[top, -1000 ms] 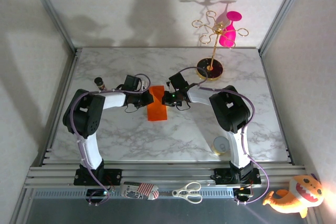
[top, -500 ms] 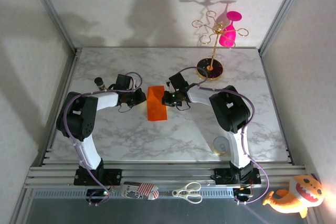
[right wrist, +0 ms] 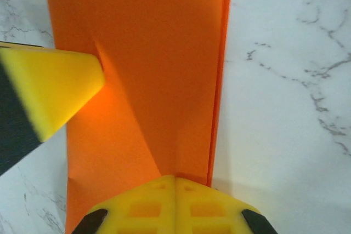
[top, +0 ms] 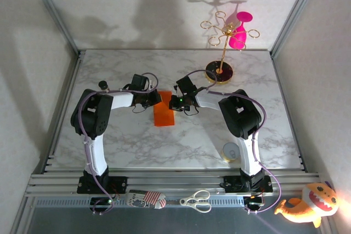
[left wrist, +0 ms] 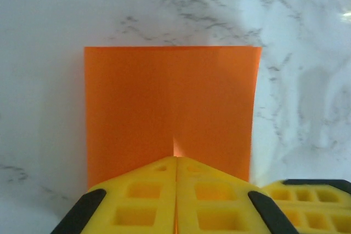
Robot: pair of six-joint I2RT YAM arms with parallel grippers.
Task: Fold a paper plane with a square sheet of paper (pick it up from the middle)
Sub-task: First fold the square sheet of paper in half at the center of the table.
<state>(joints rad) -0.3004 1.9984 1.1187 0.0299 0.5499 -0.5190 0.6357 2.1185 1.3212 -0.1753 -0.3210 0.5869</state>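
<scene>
As though setting a crease, pins the square sheet of paper, folded in 2, flat on the desk with left tool and right tool, both closed, pressing opposite edges.

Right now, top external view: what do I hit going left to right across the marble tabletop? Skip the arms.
small dark cylinder → folded bright-orange paper sheet → black round base of the gold wire stand
</scene>
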